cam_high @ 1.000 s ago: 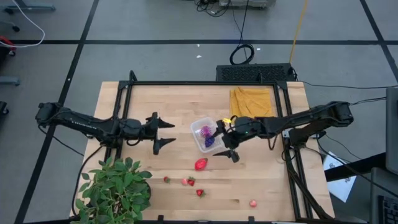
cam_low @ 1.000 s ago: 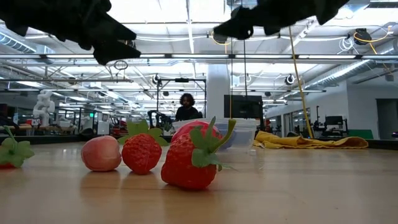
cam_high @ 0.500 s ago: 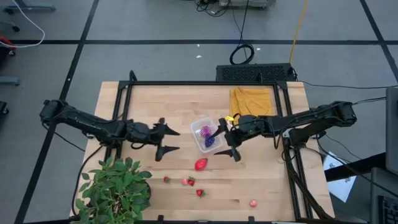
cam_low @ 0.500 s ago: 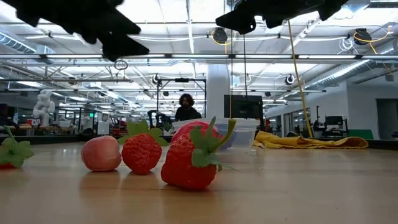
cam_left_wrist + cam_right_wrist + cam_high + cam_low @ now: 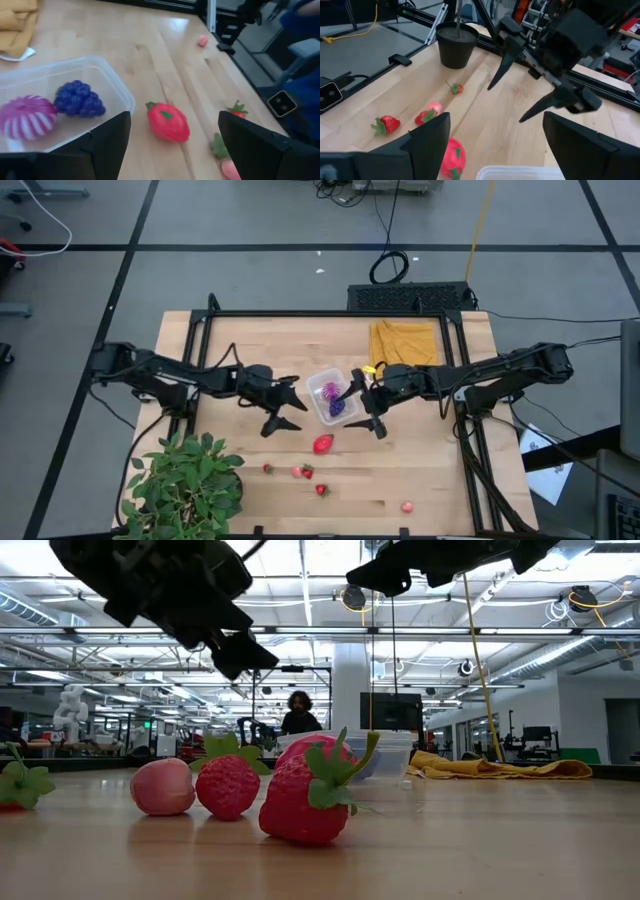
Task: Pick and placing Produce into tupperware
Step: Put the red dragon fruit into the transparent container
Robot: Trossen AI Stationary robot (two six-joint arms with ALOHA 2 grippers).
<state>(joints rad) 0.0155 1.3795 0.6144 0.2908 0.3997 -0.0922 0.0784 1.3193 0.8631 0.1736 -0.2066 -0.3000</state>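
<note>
The clear tupperware (image 5: 320, 385) sits mid-table and holds the purple grape bunch (image 5: 338, 409) and the spiky magenta fruit (image 5: 329, 390). A large red strawberry (image 5: 322, 444) lies on the wood just near of it. Small strawberries (image 5: 303, 472) and a pink piece (image 5: 408, 506) lie nearer the table's near edge. My left gripper (image 5: 293, 404) hangs open, left of the tupperware and above the table. In its wrist view the large strawberry (image 5: 167, 122) shows between its fingers, farther off. My right gripper (image 5: 368, 403) is open at the tupperware's right side.
A potted green plant (image 5: 185, 485) stands at the near left corner. A folded mustard cloth (image 5: 405, 342) lies at the far right. Black frame rails (image 5: 200, 350) run along the table's sides. A person (image 5: 300, 713) shows far behind the table.
My left gripper has travelled toward the table's right, nearing the tupperware and the large strawberry, and has come lower. It has stayed open. The produce has not moved.
</note>
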